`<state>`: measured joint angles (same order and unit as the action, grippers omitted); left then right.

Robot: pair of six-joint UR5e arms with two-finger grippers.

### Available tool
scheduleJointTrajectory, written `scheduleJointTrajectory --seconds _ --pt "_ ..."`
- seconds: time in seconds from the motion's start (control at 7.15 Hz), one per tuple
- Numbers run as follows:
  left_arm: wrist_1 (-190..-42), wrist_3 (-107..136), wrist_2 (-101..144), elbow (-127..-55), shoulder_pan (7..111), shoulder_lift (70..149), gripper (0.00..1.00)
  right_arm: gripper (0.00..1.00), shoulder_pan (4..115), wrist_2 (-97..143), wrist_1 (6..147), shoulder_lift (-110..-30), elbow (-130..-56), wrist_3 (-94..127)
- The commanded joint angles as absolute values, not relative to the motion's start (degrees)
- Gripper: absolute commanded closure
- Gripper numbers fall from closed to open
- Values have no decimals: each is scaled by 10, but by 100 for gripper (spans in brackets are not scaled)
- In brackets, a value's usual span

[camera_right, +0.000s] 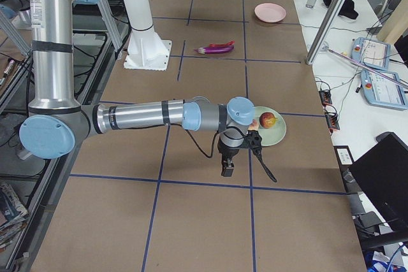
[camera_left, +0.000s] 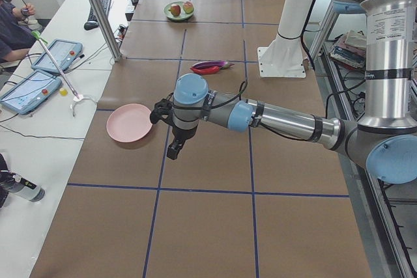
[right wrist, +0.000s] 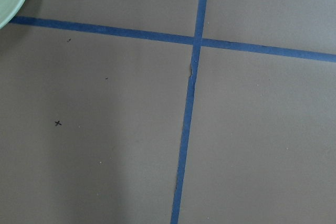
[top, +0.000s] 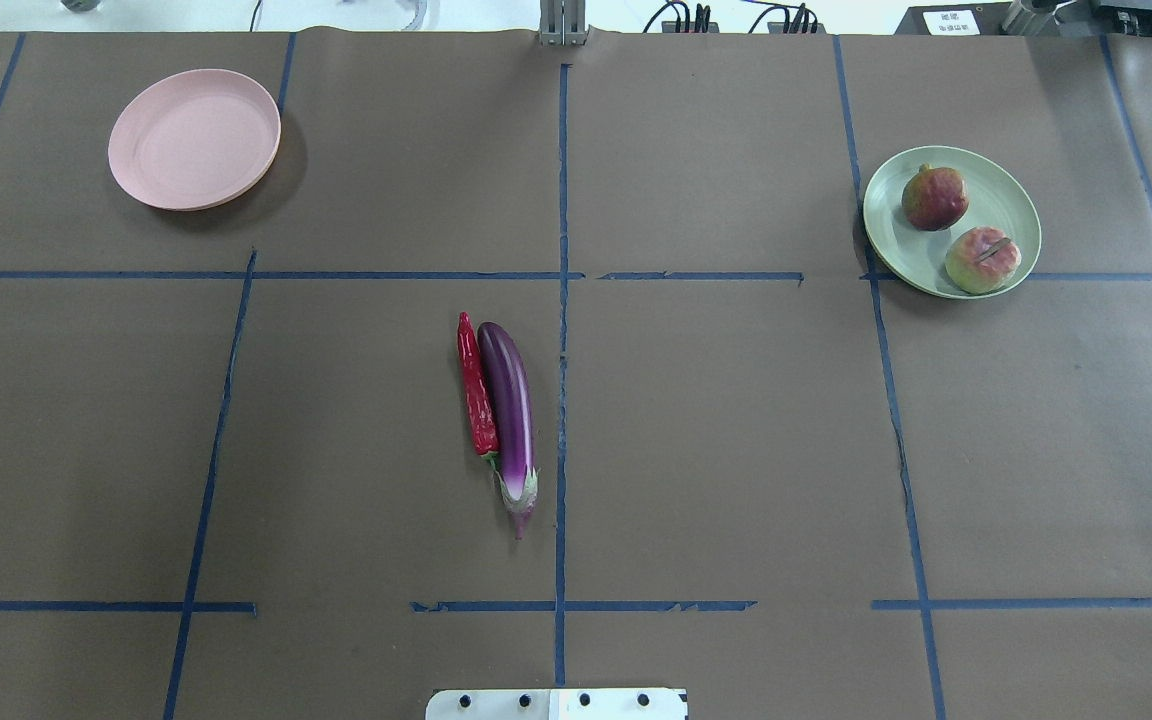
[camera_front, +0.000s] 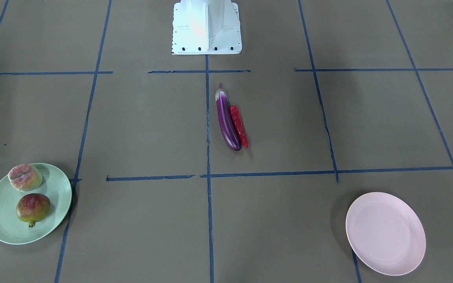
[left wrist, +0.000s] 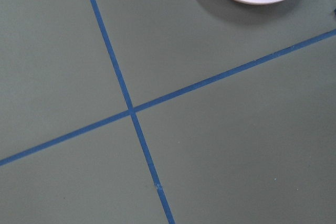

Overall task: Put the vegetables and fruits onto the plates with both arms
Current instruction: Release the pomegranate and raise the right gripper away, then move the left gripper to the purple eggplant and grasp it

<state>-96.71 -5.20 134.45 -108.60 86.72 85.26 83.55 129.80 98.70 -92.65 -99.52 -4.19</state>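
The purple eggplant (top: 509, 400) and the red chili (top: 477, 385) lie side by side, touching, at the table's middle. The peach (top: 982, 260) and the pomegranate (top: 934, 197) sit on the mint green plate (top: 891, 235) at the far right. The pink plate (top: 194, 138) at the far left is empty. My left gripper (camera_left: 173, 153) hangs above the table beside the pink plate (camera_left: 129, 123). My right gripper (camera_right: 227, 171) hangs beside the mint plate (camera_right: 275, 133). I cannot tell whether either is open or shut. Neither shows in the overhead or front views.
The white base block (camera_front: 207, 27) stands at the robot's edge of the table. Blue tape lines (top: 562, 300) cross the brown paper cover. Operators' tablets (camera_left: 29, 89) and cables lie on a side bench past the far edge.
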Motion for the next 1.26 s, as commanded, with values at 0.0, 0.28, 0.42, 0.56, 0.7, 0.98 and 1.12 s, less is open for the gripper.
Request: scheduleJointTrajectory --seconds 0.0,0.28,0.42,0.56,0.7,0.98,1.12 --pt "-979 167 1346 -1094 792 898 0 0 838 1309 987 -935 -998 -64" --pt "-973 274 1338 -1092 669 971 0 0 838 1324 987 -934 -998 -63" --pt "-973 387 1320 -1093 607 1011 0 0 838 1324 987 -933 -997 -62" --pt "-966 483 1271 -1091 535 1059 0 0 838 1324 987 -931 -995 -62" --pt "-951 570 1224 -1082 462 1101 0 0 838 1324 987 -929 -995 -62" --pt "-891 716 1133 -1064 359 1194 0 0 837 1324 987 -929 -994 -62" --pt "-886 769 1086 -1031 316 1233 0 0 838 1324 987 -929 -993 -62"
